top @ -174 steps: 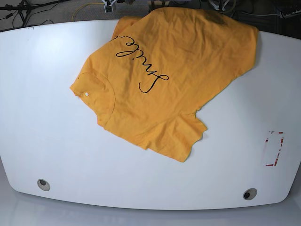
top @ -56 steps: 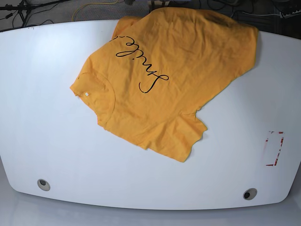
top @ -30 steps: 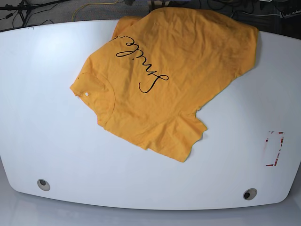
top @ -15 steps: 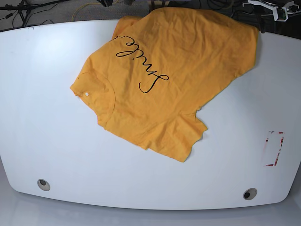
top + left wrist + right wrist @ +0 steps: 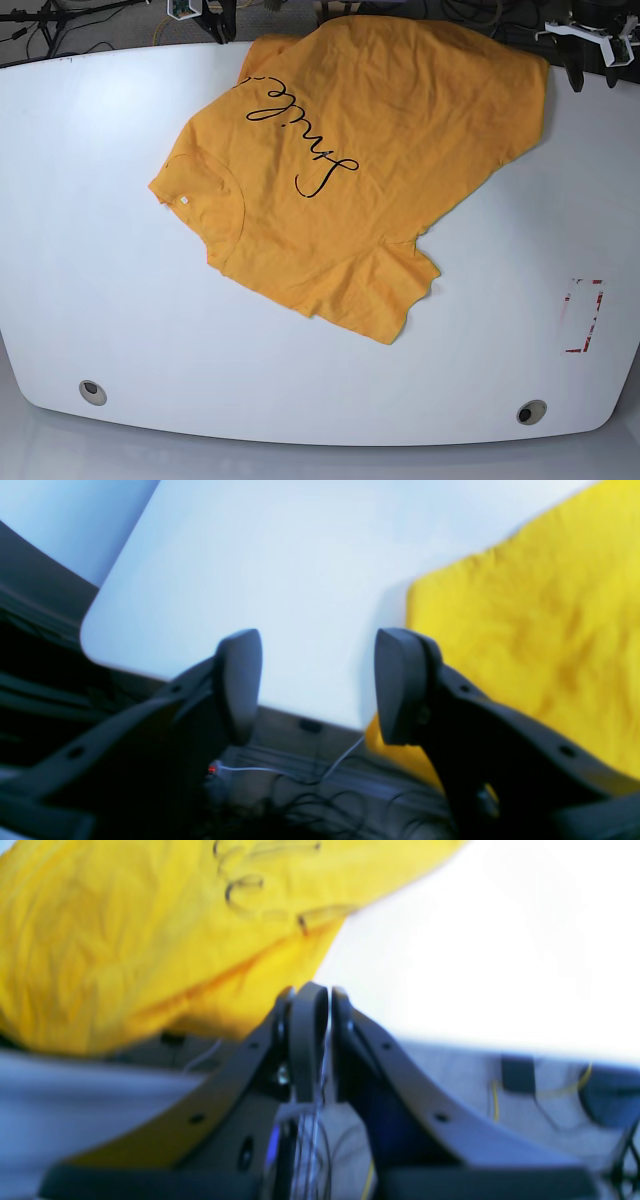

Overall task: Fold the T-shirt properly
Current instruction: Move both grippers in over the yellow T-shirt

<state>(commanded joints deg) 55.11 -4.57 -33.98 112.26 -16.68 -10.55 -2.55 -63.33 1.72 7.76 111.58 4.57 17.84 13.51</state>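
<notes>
progress: none, mustard-yellow cotton T-shirt (image 5: 350, 170) lies unfolded, crooked on white table (image 5: 100, 280) | left gripper (image 5: 317, 680) jaws apart beside its hem, empty | right gripper (image 5: 320, 1040) pressed closed, empty, beside its sleeve | left: every fold

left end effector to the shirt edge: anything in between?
Nothing. In the left wrist view only bare table separates the open left end effector from the T-shirt.
</notes>
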